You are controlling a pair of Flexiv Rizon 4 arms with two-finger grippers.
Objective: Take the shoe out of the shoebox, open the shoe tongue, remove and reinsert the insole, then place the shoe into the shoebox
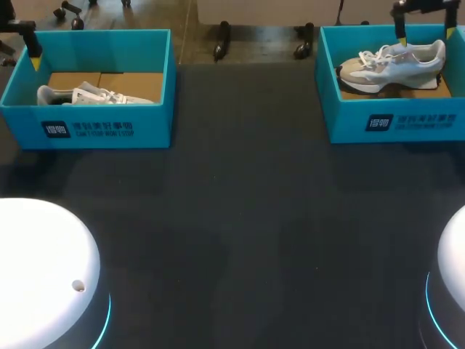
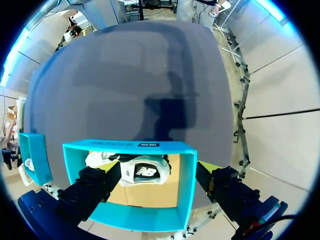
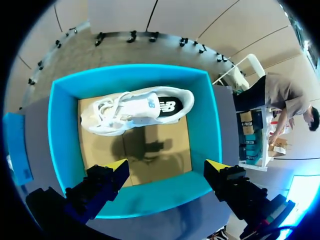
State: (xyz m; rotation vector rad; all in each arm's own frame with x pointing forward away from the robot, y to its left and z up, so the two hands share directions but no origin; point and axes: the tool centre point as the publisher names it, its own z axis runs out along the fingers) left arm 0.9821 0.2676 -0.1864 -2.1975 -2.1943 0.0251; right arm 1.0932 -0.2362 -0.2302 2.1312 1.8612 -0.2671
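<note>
Right tool [image 3: 167, 165] hangs wide and empty over the right box [image 3: 62, 130], right shoe [image 3: 135, 110] inside. Left tool [image 2: 160, 167] same deal (wide, nothing held) by the left box [image 2: 186, 185], left shoe [image 2: 142, 172] in it. Looks like nothing's done yet: lift-out, tongue, insole, return all left.

left shoebox [image 1: 109, 127], right shoebox [image 1: 418, 123], white shoe [image 1: 389, 64] in each
</note>
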